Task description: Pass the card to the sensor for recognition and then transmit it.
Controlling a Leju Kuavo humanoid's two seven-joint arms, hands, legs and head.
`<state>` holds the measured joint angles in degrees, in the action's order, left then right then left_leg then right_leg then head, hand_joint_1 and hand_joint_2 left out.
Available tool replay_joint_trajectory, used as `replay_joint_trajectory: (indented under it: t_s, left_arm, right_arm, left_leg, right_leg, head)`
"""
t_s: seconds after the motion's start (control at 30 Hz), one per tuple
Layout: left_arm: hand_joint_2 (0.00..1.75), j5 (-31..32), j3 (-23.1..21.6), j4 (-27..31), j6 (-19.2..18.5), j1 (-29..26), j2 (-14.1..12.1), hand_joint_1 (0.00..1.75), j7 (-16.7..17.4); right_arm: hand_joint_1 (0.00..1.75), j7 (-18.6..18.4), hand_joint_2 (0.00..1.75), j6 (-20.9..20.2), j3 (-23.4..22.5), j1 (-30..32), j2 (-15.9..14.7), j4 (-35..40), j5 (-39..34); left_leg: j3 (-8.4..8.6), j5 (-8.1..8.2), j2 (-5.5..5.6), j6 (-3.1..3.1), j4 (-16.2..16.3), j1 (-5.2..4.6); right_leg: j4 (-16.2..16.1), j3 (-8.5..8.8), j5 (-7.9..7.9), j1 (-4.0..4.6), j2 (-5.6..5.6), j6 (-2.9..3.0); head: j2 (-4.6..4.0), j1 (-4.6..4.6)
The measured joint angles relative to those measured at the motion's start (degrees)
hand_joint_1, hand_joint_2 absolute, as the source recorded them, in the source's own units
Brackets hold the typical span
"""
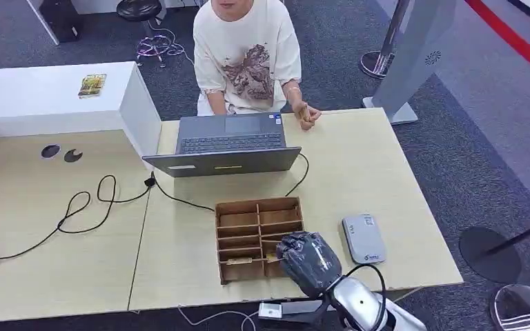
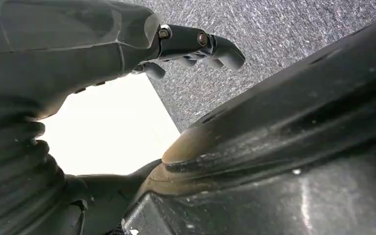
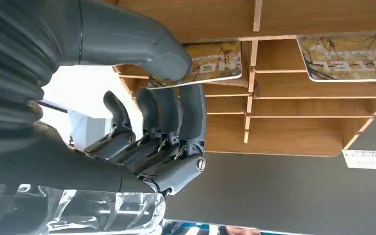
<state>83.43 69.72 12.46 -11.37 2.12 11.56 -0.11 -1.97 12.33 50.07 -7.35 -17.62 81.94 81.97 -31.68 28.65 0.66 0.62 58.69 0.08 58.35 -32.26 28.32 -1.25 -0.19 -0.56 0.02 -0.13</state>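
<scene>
A wooden card rack (image 1: 259, 238) stands near the table's front edge. My right hand (image 1: 308, 261) hovers over its near right corner. In the right wrist view my right hand (image 3: 152, 112) has its thumb on top of a patterned card (image 3: 215, 63) and its fingers (image 3: 176, 110) under the card's edge, pinching it while it still lies in its slot. A second card (image 3: 352, 58) lies in a neighbouring slot. The grey card sensor (image 1: 363, 238) lies flat just right of the rack. My left hand (image 2: 78, 49) hangs beside my body, fingers (image 2: 200, 46) apart and holding nothing.
An open laptop (image 1: 228, 145) stands behind the rack, with a seated person (image 1: 248, 55) resting a hand (image 1: 307, 114) on the table's far edge. A black cable (image 1: 86, 210) loops across the left half of the table. A small white device (image 1: 270, 310) is mounted on my right arm.
</scene>
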Motion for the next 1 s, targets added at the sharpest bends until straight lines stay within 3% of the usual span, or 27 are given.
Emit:
replay_joint_trajectory:
  t_s: [0.2,0.37,0.53,0.8,1.0]
  left_arm:
    - [1.75,0.07,0.00,0.02,-0.04,0.00,0.00,0.00,0.00]
    - [1.75,0.07,0.00,0.02,-0.07,0.00,-0.02,0.00,0.00]
    - [1.75,0.07,0.00,0.02,-0.11,0.00,-0.04,0.00,-0.02]
    - [1.75,-0.13,0.00,0.00,-0.13,-0.01,-0.13,0.00,-0.02]
    - [1.75,-0.28,0.00,0.00,-0.13,-0.02,-0.15,0.00,-0.02]
  right_arm:
    - [1.55,-0.04,1.75,1.86,-0.02,0.02,0.85,0.04,0.22]
    - [1.45,2.03,1.75,1.86,-0.50,0.13,0.96,1.12,-4.11]
    - [1.47,4.74,1.75,1.42,-1.75,0.63,0.79,2.47,-9.54]
    - [1.50,9.33,1.75,0.09,-4.92,1.87,-2.06,7.50,-19.00]
    - [1.43,12.74,1.75,-1.03,-8.00,3.54,-5.47,12.40,-25.95]
  left_leg:
    - [0.00,0.00,0.00,0.00,0.00,0.00]
    - [0.01,0.00,0.00,0.00,0.00,0.00]
    - [0.00,0.00,-0.01,0.00,0.00,0.00]
    - [0.00,0.00,0.01,0.00,0.00,-0.01]
    - [-0.01,0.00,0.00,0.00,0.00,-0.01]
  right_leg:
    - [0.00,0.00,0.00,0.00,0.00,0.00]
    - [0.00,-0.01,0.00,0.00,0.00,0.00]
    - [0.00,-0.02,0.00,0.00,0.01,0.00]
    - [-0.01,-0.02,0.00,-0.01,-0.01,0.00]
    - [-0.02,-0.02,0.00,-0.01,0.00,0.00]
  head:
    - [0.00,0.00]
    - [0.00,0.00]
    - [-0.02,0.00]
    - [-0.02,-0.02]
    - [0.00,0.00]
